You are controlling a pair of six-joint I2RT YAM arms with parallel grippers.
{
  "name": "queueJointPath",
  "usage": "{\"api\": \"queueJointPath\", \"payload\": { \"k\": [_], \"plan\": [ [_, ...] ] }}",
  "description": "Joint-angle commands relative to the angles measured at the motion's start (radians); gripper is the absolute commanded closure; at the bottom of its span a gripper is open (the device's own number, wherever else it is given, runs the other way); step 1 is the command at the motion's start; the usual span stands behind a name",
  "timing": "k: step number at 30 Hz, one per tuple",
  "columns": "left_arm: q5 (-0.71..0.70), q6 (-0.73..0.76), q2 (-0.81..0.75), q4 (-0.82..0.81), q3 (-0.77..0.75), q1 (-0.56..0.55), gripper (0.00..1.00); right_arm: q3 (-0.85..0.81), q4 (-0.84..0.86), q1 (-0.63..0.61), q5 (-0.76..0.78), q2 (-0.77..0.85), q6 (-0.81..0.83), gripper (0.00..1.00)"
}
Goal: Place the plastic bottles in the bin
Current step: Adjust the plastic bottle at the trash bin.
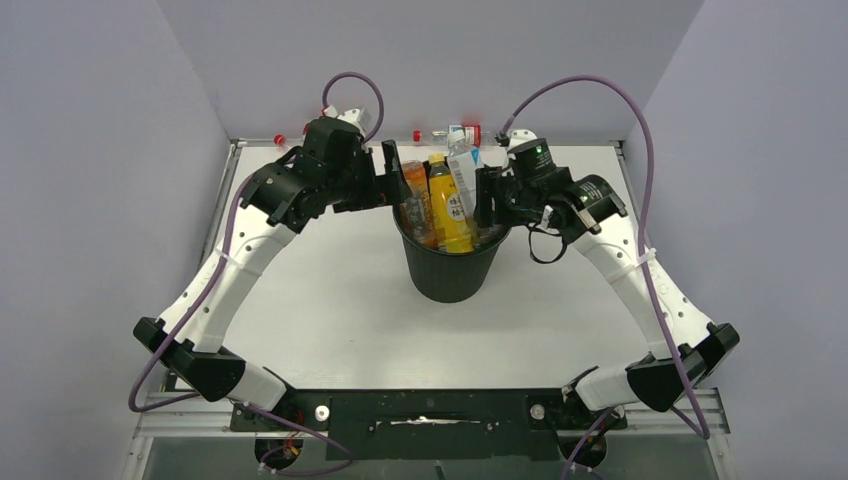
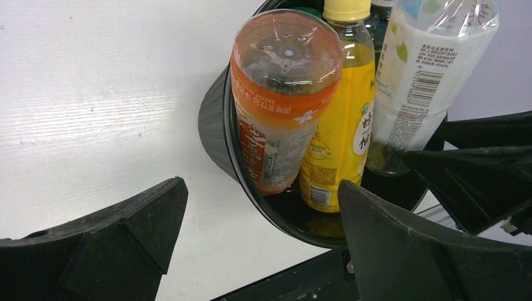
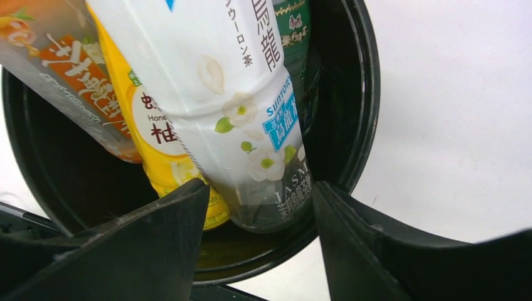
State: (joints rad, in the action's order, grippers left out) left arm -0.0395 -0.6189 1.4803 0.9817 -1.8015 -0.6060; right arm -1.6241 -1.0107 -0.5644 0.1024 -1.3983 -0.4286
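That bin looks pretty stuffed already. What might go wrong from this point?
1. The right fingers are opening around the white jasmine tea bottle near its base, tilted over the bin; let go, it may topple out over the rim.
2. The orange bottle and yellow bottle stick up past the rim, leaving little room.
3. The open left fingers hover close to the rim and might nudge the bin.

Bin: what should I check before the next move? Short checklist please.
1. Bin upright: ok.
2. Left tool open, empty: ok.
3. Right tool clear of the white-label bottle: not ok, opening around its lower end.
4. Orange-label bottle and yellow bottle inside the bin: ok, sticking above the rim.
5. All bottles binned: not ok, loose bottles lie outside.
6. Room left in bin: cannot tell.
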Motion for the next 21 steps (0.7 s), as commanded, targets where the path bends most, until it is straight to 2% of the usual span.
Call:
{"api": "queueJointPath", "payload": {
  "k": [1,3,5,15,21],
  "plan": [
    [0.02,0.018,-0.023,-0.069,0.002,0.014,0.08,-0.108,-0.011,-0.012,0.041,0.04,0.019,0.32],
    [0.022,0.018,-0.023,-0.072,0.006,0.016,0.08,-0.133,-0.012,-0.02,0.047,0.037,0.027,0.29],
    [0.026,0.017,-0.022,-0.076,0.008,0.017,0.08,-0.144,-0.007,-0.029,0.05,0.032,0.036,0.29],
    [0.027,0.016,-0.027,-0.078,0.017,0.022,0.08,-0.032,0.049,-0.043,0.031,-0.04,0.052,0.49],
    [0.03,0.018,-0.036,-0.086,0.041,0.035,0.08,-0.009,0.018,-0.041,0.096,-0.033,0.015,0.58]
  ]
}}
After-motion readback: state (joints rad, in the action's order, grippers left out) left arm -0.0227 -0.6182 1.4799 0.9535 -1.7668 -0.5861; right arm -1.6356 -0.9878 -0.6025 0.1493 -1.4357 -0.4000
